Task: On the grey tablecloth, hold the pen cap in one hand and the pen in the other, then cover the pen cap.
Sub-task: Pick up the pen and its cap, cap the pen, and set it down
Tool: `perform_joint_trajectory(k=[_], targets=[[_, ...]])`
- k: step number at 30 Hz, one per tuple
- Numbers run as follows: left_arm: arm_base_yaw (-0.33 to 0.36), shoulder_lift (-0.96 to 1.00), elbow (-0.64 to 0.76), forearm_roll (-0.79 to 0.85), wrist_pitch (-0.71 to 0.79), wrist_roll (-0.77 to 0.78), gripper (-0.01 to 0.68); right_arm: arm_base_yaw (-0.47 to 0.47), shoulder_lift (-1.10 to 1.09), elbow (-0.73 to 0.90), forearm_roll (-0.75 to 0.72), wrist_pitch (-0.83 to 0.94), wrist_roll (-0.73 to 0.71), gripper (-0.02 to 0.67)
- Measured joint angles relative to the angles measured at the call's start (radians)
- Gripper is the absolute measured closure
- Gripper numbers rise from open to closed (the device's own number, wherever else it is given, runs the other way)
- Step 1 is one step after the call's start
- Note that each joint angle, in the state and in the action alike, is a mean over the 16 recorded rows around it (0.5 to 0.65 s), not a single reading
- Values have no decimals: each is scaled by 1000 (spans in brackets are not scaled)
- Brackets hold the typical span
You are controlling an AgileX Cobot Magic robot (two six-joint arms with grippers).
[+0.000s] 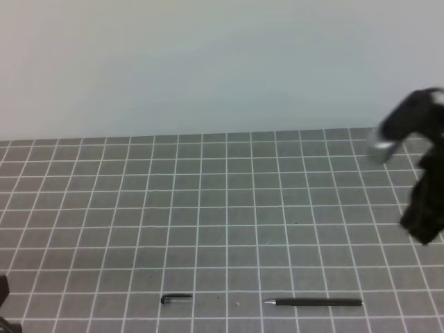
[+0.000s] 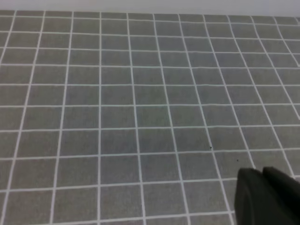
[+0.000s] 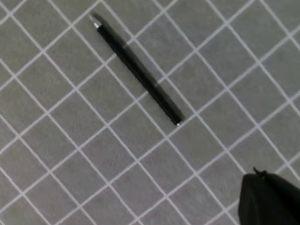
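Note:
On the grey tablecloth (image 1: 229, 201) the short black pen cap (image 1: 175, 298) lies near the front edge, left of centre. The long black pen (image 1: 313, 302) lies about two squares to its right, silvery tip pointing left toward the cap. In the right wrist view the pen (image 3: 138, 70) runs diagonally, well apart from my right gripper (image 3: 258, 177), whose dark fingers sit together at the lower right, holding nothing. My left gripper (image 2: 260, 172) is shut and empty over bare cloth (image 2: 140, 103); the cap is out of that view.
My right arm (image 1: 423, 166) hangs over the cloth's right edge, behind the pen. A sliver of the left arm (image 1: 3, 291) shows at the bottom left corner. A plain pale wall (image 1: 208, 62) rises behind the cloth.

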Motion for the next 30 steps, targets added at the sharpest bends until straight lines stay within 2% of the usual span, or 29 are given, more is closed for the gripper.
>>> perform_joint_trajectory(k=[8, 17, 22, 30], targets=[[0, 2, 1, -18, 6, 10, 673, 73, 252, -75, 60, 21, -181, 651], [0, 2, 1, -29, 7, 13, 673, 115, 395, -91, 121, -6, -399, 634], [0, 2, 1, -29, 7, 14, 673, 141, 436, -91, 101, -27, -452, 539], [0, 2, 1, -29, 2, 14, 673, 165, 490, -90, 32, -27, -452, 365]])
